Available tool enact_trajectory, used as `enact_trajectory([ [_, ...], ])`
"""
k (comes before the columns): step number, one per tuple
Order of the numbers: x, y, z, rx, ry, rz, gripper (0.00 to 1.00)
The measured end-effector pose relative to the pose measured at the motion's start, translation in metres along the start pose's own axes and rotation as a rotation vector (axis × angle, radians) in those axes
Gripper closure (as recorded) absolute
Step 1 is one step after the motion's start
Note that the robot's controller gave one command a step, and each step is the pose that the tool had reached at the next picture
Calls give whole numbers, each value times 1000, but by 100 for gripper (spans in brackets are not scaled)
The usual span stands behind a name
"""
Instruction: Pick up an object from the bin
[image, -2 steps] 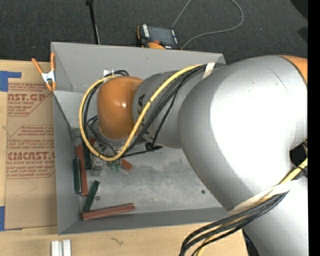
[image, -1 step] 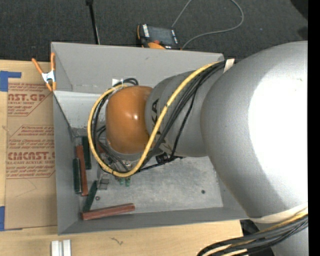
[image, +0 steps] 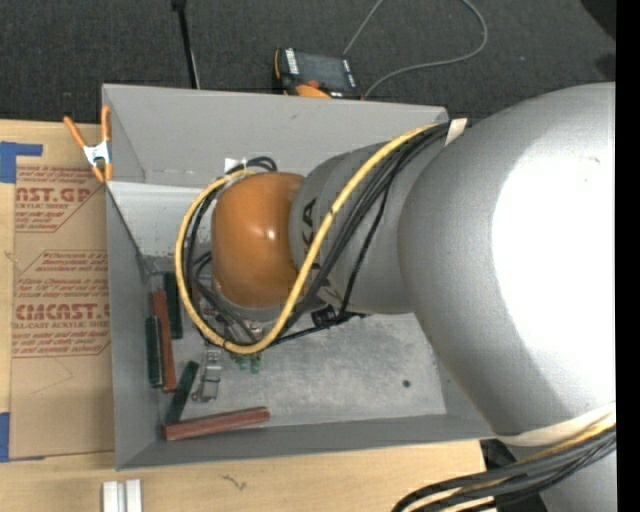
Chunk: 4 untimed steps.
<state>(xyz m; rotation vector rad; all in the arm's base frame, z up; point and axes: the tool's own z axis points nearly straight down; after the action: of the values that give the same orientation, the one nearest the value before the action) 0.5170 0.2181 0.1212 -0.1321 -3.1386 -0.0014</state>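
1. Dark green pen (image: 181, 392) lying slanted on the floor of the bin (image: 330, 400) near its lower left corner, long axis running from upper right down to lower left
2. Hanging just to the right of that pen's upper end: the pincer (image: 211, 378), poking out beneath the orange wrist cover (image: 255, 240); whether touching the pen or apart from it, impossible to tell
3. Being mostly hidden under the cover and cables, not showing whether released or clenched; nothing seen grasped
4. Lying close below: a reddish-brown stick (image: 216, 422), nearly level along the front wall; lining the left wall, more dark green and reddish-brown sticks (image: 158, 345), long axes running up and down the view
5. Judging the coming move as turning on a small shift leftward and a wrist turn to sit across the pen's slanted axis; crowding near the left wall looking like the risk
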Motion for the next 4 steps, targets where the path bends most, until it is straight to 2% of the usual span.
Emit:
enact_trajectory([
  [1,35,-23,43,2,3,13,0],
  [2,12,-66,52,1,-2,23,0],
  [3,-8,-168,50,4,-1,11,0],
  [4,-10,-57,16,-5,-3,68,0],
])
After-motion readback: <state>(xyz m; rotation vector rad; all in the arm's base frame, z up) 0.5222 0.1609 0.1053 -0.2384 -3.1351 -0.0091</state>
